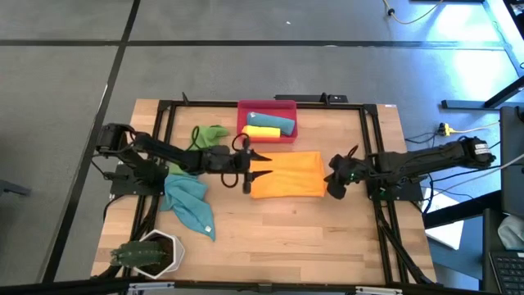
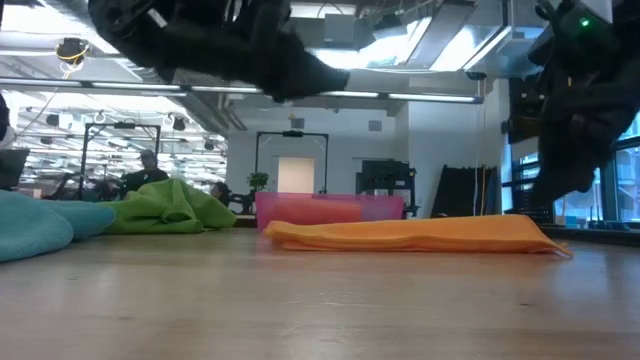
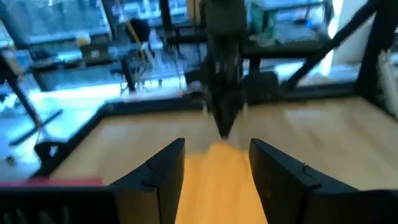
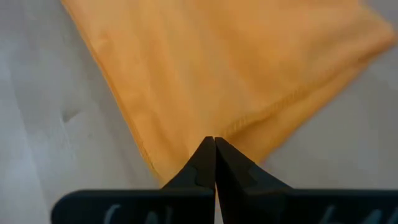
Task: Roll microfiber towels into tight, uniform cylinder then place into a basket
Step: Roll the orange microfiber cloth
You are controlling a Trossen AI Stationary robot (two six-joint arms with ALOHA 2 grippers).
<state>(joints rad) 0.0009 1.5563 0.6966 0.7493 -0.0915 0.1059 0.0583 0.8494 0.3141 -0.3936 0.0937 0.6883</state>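
Observation:
An orange towel (image 1: 286, 174) lies folded flat at the table's middle, a low slab in the low view (image 2: 410, 235). My left gripper (image 1: 260, 164) hangs open above its left edge, and the cloth shows beyond the fingers (image 3: 216, 144). My right gripper (image 1: 332, 182) is shut just above the towel's right edge (image 4: 214, 140), clear of the cloth (image 2: 560, 195). The red-pink basket (image 1: 241, 123) stands behind the towel and holds a teal roll (image 1: 274, 121) and a yellow roll (image 1: 264, 132).
A crumpled green towel (image 1: 209, 133) lies left of the basket, and a teal towel (image 1: 190, 201) lies under my left arm. A white pot with a plant (image 1: 151, 252) stands at the near left corner. Bare wood stretches along the near edge.

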